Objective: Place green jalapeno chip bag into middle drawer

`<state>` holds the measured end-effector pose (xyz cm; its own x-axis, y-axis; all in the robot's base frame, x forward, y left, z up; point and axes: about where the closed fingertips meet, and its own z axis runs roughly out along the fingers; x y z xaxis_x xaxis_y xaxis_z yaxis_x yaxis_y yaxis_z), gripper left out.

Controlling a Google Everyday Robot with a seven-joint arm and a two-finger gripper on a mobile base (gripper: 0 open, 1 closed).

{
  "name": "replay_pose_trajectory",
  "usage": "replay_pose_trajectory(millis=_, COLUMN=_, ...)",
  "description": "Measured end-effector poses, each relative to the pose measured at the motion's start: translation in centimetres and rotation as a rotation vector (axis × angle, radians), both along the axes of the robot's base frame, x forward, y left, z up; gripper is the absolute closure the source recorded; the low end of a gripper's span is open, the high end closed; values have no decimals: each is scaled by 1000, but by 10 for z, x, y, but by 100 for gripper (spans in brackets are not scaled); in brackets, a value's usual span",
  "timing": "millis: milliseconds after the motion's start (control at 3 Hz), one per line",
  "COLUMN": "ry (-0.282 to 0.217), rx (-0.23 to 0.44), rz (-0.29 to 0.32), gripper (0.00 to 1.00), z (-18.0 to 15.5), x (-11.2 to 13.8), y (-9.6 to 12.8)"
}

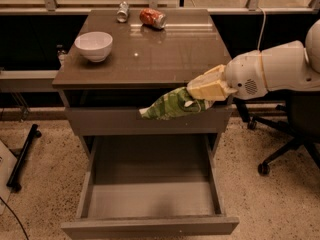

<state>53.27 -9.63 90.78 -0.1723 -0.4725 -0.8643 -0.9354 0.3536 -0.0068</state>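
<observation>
Bag to tool: the green jalapeno chip bag [172,104] is pinched at its right end by the tool [199,90]. The rest of the bag slants down and to the left of the tool, touching nothing else.
Bag place: in the air above the rear of the middle drawer [150,227], towards its right side and across the front panel of the shallower drawer [105,122].
Tool place: above the middle drawer's right rear corner, level with the front edge of the surface [165,54].
Hard to see: foil covers the fingertips, the bag's lettering cannot be read, the arm is cut off at the right, and the middle drawer's rear lies in shadow.
Room: the middle drawer is pulled out, and its flat grey bottom shows from wall to wall below the bag.
Around: a white bowl [93,45], a red can [152,18] and a second can [122,11] sit on the surface well behind the middle drawer. An office chair [292,134] stands to its right.
</observation>
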Motion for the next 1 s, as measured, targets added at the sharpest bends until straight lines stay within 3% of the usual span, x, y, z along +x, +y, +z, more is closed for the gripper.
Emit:
replay_pose_trajectory(millis=667, ry=169, rx=-42, rz=-5, gripper=100, z=-113, x=2, y=51)
replay_pose_trajectory(millis=1000, ry=197, rx=-66, rz=5, gripper=100, z=-148, x=11, y=71)
